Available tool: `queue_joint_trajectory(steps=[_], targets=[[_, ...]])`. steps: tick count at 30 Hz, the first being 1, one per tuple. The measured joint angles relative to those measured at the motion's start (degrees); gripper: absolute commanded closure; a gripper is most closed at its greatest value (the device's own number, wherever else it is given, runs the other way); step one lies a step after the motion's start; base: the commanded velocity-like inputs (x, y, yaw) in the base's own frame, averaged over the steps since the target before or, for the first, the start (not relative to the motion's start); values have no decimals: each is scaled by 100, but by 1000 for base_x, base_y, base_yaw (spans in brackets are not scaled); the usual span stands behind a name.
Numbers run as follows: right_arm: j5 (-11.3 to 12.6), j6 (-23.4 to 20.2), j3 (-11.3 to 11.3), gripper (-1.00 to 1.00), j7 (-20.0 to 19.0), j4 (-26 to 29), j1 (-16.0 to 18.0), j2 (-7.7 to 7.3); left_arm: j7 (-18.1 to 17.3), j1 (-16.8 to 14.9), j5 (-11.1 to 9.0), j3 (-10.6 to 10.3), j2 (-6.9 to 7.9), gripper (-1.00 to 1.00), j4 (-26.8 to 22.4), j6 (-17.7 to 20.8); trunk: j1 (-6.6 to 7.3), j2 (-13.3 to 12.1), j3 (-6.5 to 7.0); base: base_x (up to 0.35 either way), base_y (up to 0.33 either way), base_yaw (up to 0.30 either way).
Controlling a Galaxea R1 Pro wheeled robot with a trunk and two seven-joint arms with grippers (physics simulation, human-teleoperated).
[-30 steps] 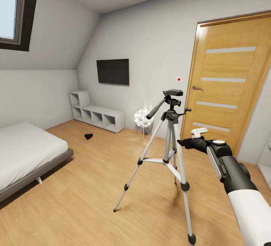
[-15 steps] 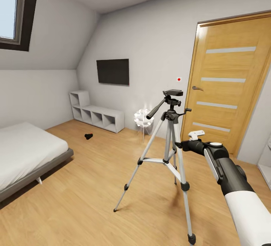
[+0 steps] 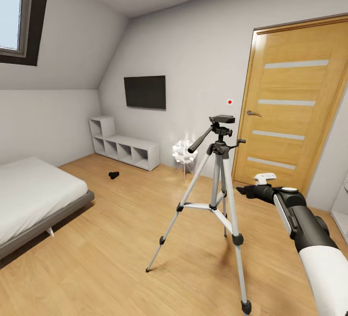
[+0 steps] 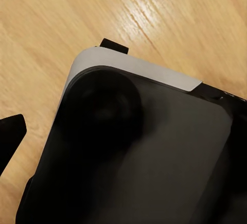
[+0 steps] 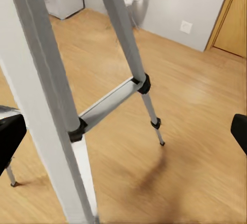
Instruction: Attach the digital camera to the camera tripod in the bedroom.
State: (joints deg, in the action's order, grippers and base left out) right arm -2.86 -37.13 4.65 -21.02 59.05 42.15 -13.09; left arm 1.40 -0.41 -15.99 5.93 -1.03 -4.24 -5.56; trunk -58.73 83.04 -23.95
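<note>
Task barely begun: the digital camera [image 3: 113, 175] lies on the floor [image 3: 106, 238] near the white shelving [image 3: 126, 150], well apart from the camera tripod [image 3: 218, 180]; right end effector [image 3: 243, 191] spread wide, empty; left's state unclear

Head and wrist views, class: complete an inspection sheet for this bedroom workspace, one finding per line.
Surface: light wood floor.
Job's things: camera tripod standing upright, head bare; small black object on the floor near the white shelving, probably the digital camera.
Clutter: nothing seen.
Grippers: right gripper beside the tripod's legs, open, empty; left gripper's state cannot be told.
Cables: nothing seen.
Surroundings: bed, wall screen, wooden door.
</note>
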Motion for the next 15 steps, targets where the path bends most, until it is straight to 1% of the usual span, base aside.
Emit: queue_joint_trajectory(steps=[6,9,14,15], targets=[[2,9,192,-100,-3,-193,0,-195,2,0,0,4,0,-100,0,0,0,0,0,0,0,0],[1,32,198,-100,12,-290,0,-292,6,0,0,9,0,-100,0,-3,0,0,0,0,0,0],[-5,195,190,-100,38,-451,0,-454,10,1,0,13,0,-100,0,-7,0,0,0,0,0,0],[-2,421,185,-100,41,-1218,3,-562,10,1,0,14,0,-100,0,-8,0,1,1,0,0,0]])
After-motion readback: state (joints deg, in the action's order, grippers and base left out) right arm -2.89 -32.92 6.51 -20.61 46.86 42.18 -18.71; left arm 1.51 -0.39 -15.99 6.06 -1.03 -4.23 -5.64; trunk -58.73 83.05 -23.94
